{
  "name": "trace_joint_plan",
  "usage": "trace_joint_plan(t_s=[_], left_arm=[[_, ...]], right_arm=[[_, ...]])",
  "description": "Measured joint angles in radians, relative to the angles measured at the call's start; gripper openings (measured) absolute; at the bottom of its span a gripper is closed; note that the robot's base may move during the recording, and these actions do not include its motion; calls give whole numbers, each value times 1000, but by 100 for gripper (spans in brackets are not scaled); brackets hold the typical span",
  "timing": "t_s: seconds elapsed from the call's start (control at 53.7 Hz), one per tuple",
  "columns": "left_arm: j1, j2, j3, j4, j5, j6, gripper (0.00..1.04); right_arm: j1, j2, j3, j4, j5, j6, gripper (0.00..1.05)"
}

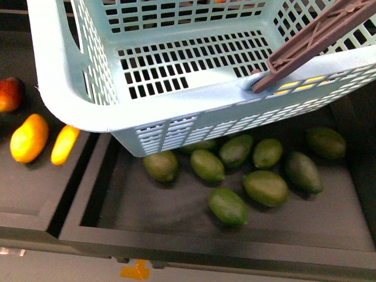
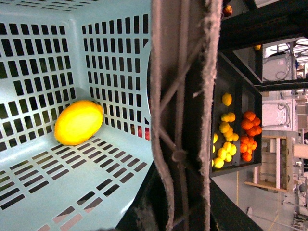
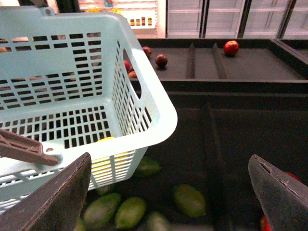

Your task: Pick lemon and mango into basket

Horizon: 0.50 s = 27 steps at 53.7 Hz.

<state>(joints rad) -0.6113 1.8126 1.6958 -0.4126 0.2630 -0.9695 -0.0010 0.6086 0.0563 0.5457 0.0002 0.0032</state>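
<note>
Right jaws stand spread wide and hold nothing; left jaws' state I cannot tell, since a brown handle [image 2: 183, 120] fills that view. Lemon [image 2: 78, 122]: on the basket [image 1: 64, 88] floor. Mango [image 1: 29, 138]: outside, in the dark bin [image 1: 35, 194] left of the basket. Step in hand, as I judge: fetching the mango. Next move calls for lowering open jaws across its narrow width. My right arm hovers beside the basket corner, above green fruit [image 1: 228, 205].
</note>
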Motion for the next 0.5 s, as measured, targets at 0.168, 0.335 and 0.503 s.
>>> trace_joint_plan(t_s=[0.168,0.335,0.503], left_arm=[[0,0,0,0,2,0,7],[0,0,0,0,0,0,7],[0,0,0,0,0,0,7]], right_arm=[[0,0,0,0,0,0,96],[0,0,0,0,0,0,96],[0,0,-1,0,1,0,96]])
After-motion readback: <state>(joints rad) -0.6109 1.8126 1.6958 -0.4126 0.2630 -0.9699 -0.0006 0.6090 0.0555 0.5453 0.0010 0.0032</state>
